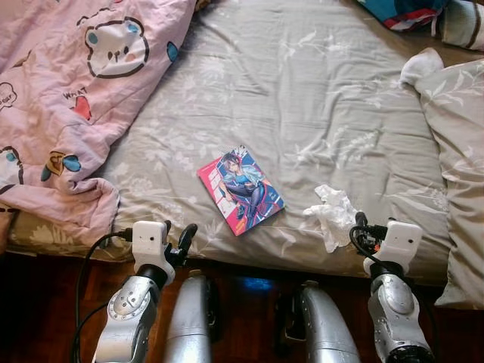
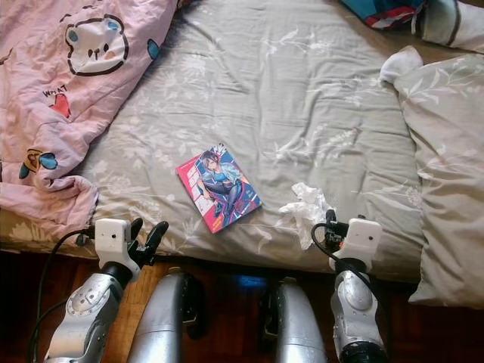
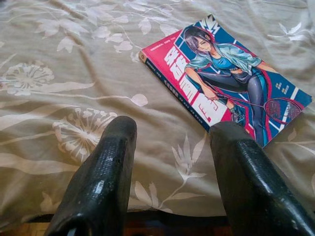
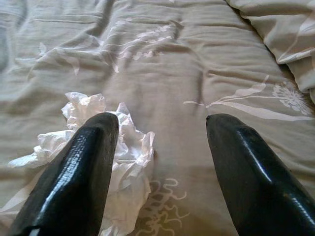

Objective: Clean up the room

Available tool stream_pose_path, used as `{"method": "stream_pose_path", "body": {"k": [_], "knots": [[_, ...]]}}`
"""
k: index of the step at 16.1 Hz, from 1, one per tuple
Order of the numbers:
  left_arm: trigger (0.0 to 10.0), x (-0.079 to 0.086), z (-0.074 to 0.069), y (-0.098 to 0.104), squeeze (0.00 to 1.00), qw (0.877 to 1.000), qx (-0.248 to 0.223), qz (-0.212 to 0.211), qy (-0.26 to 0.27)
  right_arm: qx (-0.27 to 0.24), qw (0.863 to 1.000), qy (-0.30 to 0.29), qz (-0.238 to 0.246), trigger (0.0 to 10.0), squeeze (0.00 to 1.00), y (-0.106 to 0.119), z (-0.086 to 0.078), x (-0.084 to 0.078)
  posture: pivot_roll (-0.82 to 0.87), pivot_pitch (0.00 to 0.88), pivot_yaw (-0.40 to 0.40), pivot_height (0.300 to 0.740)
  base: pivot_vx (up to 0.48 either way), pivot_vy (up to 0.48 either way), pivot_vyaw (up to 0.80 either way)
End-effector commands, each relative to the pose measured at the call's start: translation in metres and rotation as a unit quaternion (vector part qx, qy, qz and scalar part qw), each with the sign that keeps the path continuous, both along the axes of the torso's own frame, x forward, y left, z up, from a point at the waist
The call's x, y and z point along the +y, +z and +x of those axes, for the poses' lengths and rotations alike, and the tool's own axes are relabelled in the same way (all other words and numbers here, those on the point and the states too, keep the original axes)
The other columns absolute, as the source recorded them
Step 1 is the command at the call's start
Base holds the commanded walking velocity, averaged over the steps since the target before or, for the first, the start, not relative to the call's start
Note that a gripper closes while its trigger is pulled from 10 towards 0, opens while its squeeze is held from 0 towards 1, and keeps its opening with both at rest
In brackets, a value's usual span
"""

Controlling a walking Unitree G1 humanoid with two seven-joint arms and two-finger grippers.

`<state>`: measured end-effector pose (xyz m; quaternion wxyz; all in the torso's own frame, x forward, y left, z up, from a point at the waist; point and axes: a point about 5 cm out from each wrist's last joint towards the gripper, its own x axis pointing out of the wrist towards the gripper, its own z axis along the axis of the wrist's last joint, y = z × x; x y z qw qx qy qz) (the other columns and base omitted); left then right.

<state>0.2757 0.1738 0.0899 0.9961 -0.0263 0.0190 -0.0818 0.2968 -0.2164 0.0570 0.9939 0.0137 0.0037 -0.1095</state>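
Observation:
A comic book [image 1: 240, 190] with a red and blue cover lies flat on the grey floral bed sheet [image 1: 318, 98] near the front edge; it appears again as the book [image 3: 226, 83] ahead of my left fingers. A crumpled white tissue [image 1: 330, 215] lies to its right, also seen as the tissue [image 4: 123, 162]. My left gripper [image 1: 178, 240] hovers open at the bed's edge, short of the book. My right gripper [image 1: 364, 229] stands open just right of the tissue, one finger [image 4: 78, 177] over it.
A pink cartoon-bear quilt [image 1: 68, 98] covers the bed's left side and hangs over the edge. A grey floral pillow [image 1: 457, 174] lies at the right, with a white sock [image 1: 420, 66] and colourful bedding [image 1: 412, 15] behind it. Dark wooden floor [image 1: 38, 302] runs below.

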Motion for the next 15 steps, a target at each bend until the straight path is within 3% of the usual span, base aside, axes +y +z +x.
{"method": "stream_pose_path", "body": {"k": [1, 13, 15], "knots": [[10.0, 0.0063, -0.0078, -0.0152, 0.0, 0.999, 0.035, -0.002, 0.01, 0.035, 0.999, -0.004, 0.003, 10.0, 0.0, -0.0154, -0.0101, -0.0025, 0.08, 0.464, 0.058, 0.646, 0.0, 0.0, 0.0], [10.0, 0.0008, -0.0057, -0.0142, 0.0, 0.999, 0.036, 0.001, -0.001, 0.056, 0.998, -0.002, 0.004, 10.0, 0.0, -0.0166, -0.0057, -0.0062, 0.08, 0.478, 0.064, 0.646, 0.0, 0.0, 0.04], [10.0, -0.0006, -0.0037, -0.0127, 0.0, 0.999, 0.034, 0.001, -0.003, 0.058, 0.998, 0.002, 0.005, 10.0, 0.0, -0.0157, -0.0028, -0.0041, 0.08, 0.481, 0.064, 0.646, 0.287, 0.0, 0.0]]}}
